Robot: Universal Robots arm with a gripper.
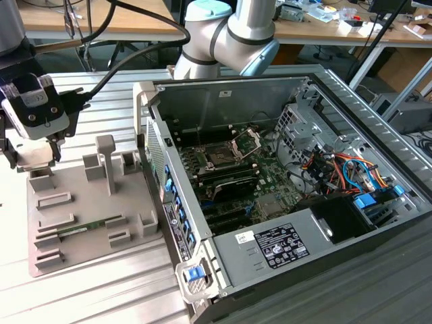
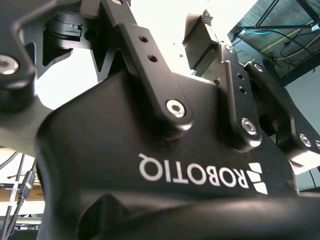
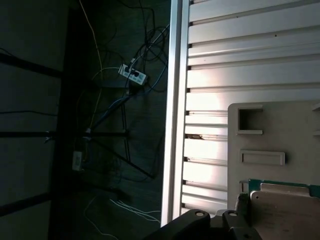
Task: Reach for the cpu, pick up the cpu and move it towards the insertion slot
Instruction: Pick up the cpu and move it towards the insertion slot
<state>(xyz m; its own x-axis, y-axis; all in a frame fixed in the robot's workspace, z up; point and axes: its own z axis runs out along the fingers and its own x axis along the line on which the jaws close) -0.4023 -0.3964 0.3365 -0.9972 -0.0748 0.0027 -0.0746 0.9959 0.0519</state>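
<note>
1. The tray (image 1: 94, 236) on the worktop (image 1: 101, 297) carries an upright post (image 1: 106, 162) and low blocks. Above them, at the tray's left end, hangs my gripper.
2. Between tray and socket (image 1: 219, 159) stands the computer case's side wall (image 1: 150, 135), higher than the post.
3. The case is open on top. The socket lies uncovered, its metal frame (image 1: 247, 142) swung up beside it.
4. Cables (image 1: 331, 169) and a drive cage (image 1: 297, 125) crowd the case toward the exterior view's right, apart from the socket.

Claw (image 2: 162, 22) backlit by glare; exterior view bright.
</note>
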